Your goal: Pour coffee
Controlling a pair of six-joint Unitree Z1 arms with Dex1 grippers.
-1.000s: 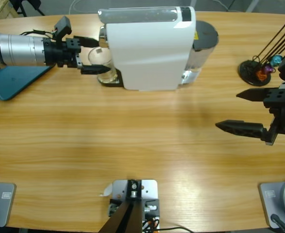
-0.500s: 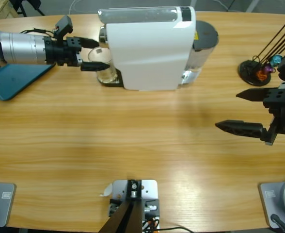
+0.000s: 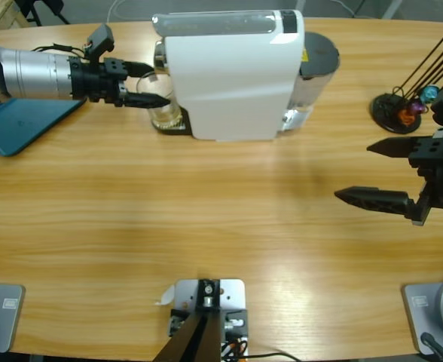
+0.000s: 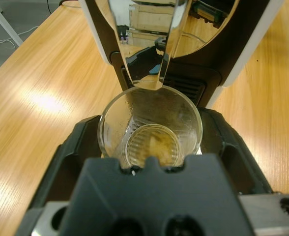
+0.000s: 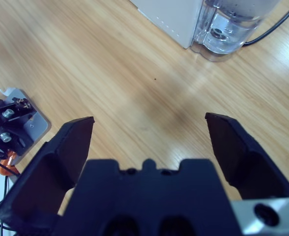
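Left gripper [image 4: 149, 147] clenched around clear glass tumbler [image 4: 150, 129], directly ahead between jaws, under coffee machine [image 3: 233, 72] spout. Coffee [image 4: 152, 146]: shallow amber film at bottom. Light, rigid, slick, breakable; mid-wall hold, kept level. Right gripper [image 5: 147, 130] spread wide, empty, well apart.

The high view looks straight down on the desk [image 3: 206, 226] from above, taking in most of its width. The left wrist view sits very close, looking steeply down into the glass [image 4: 150, 129] beneath the coffee machine [image 3: 233, 72] spout. The right wrist view faces down at bare desk from farther off, sharing the machine's water tank [image 5: 233, 24].
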